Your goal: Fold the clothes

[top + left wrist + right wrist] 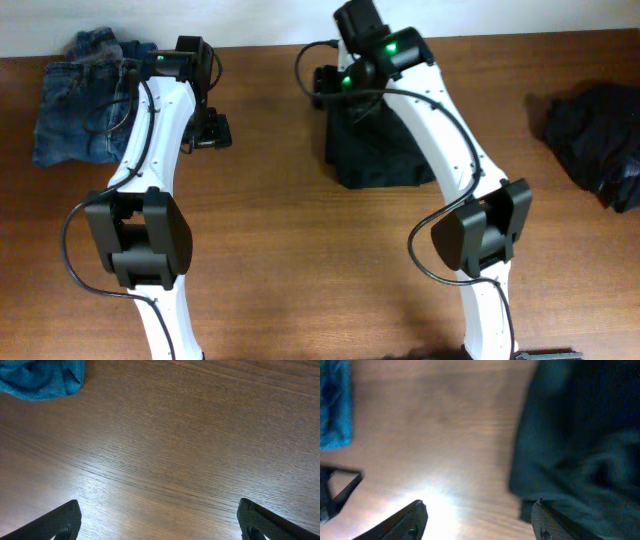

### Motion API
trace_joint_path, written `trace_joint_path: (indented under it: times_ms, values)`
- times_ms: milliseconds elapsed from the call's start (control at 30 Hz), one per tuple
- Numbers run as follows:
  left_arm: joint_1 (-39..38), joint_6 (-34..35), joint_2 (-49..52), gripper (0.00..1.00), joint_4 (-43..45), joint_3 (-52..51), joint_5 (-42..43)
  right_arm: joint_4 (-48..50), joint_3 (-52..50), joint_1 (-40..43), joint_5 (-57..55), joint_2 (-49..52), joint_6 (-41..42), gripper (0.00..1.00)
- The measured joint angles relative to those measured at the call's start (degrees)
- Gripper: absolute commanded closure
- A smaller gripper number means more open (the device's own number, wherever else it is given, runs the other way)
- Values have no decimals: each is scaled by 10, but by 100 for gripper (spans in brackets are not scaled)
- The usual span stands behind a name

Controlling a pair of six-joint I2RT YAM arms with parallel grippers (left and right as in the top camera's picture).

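Clothes, black, two pieces, both on the tabletop (270, 220).

Folded black garment (375, 150): squared bundle at mid-tabletop, toward the far side.

Crumpled black garment (595, 140): loose heap by the right edge, well apart from the bundle. We make out no clear long axis. We judge it the next piece to fold.

Right fingers (547, 522): apart, with only bare wood between them. The bundle's edge lies just beside one of them, and the cloth spreads off to that side.

Right arm: stretched forward over the bundle, wrist near its far left corner, camera facing down. The heap lies off to this arm's right, and we count this arm much the nearer to it.

Left fingers (57, 522): wide apart and empty over bare tabletop.

Left arm: stretched forward, wrist just beside the blue denim (80, 105) that lies at the far left. It is well apart from both black pieces.
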State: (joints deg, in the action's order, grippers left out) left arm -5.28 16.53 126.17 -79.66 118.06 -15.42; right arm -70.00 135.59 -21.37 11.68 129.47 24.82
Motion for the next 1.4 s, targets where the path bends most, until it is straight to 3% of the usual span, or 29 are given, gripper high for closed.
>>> trace_joint_path:
  times_ms: [133,367,467,833,1200,1400]
  values:
    - [0,0,0,1,0,0,0,-13,3,54,-20,-6,-1,37]
    - [0,0,0,1,2,0,0,-55,22,208,-36,-49,-5,81]
    - [0,0,0,1,5,0,0,-53,0,226,-35,-48,-8,96]
    - [0,0,0,1,6,0,0,157,-257,152,-22,-27,87,96]
    - [0,0,0,1,6,0,2,188,-285,52,-25,-27,138,96]
    - [0,0,0,1,6,0,11,192,-291,-5,-79,-27,155,95]
